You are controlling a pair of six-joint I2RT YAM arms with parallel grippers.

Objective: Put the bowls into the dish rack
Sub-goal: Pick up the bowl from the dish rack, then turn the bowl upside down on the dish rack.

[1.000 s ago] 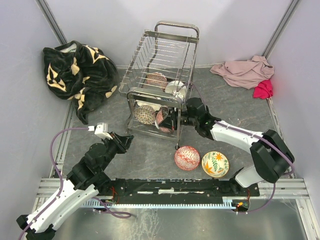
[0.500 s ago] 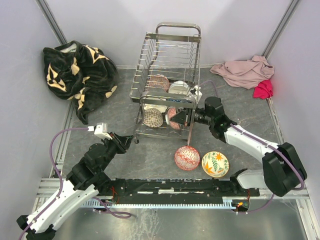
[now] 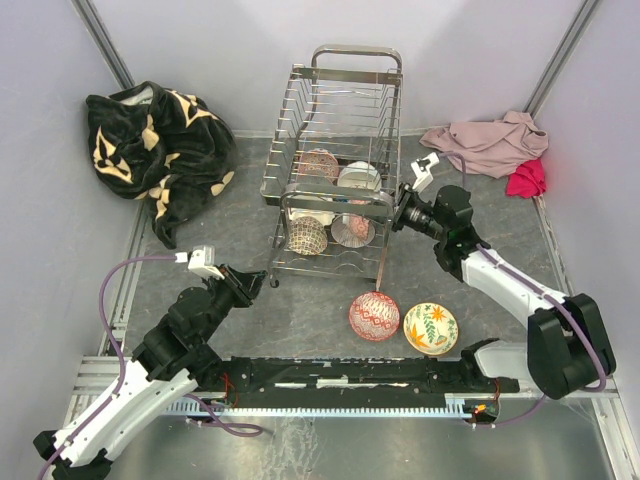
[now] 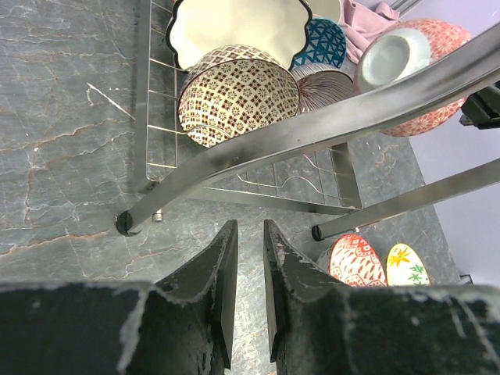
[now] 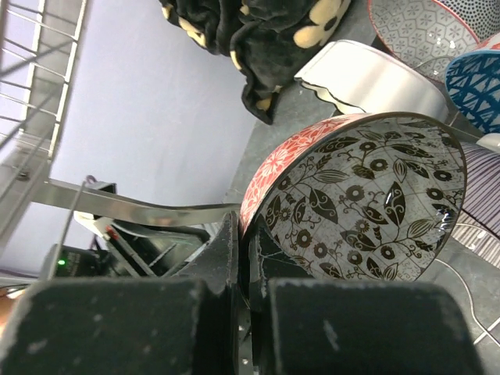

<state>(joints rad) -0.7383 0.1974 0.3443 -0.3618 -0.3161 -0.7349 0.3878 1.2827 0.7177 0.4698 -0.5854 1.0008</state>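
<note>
The chrome dish rack stands at the middle back and holds several bowls. My right gripper is at the rack's right side, shut on the rim of a bowl that is red outside and black-flowered inside, tipped on its side at the lower tier. A red patterned bowl and a yellow leaf bowl lie on the table in front of the rack. My left gripper hovers low near the rack's front left foot, its jaws a narrow gap apart with nothing between.
A black and cream blanket is heaped at the back left. A pink cloth and a red cloth lie at the back right. A brown patterned bowl and a white scalloped dish sit in the rack's lower tier.
My right gripper has moved right and back with the bowl in its grip. The rack has swung straight and shifted right. The left arm has stayed still.
</note>
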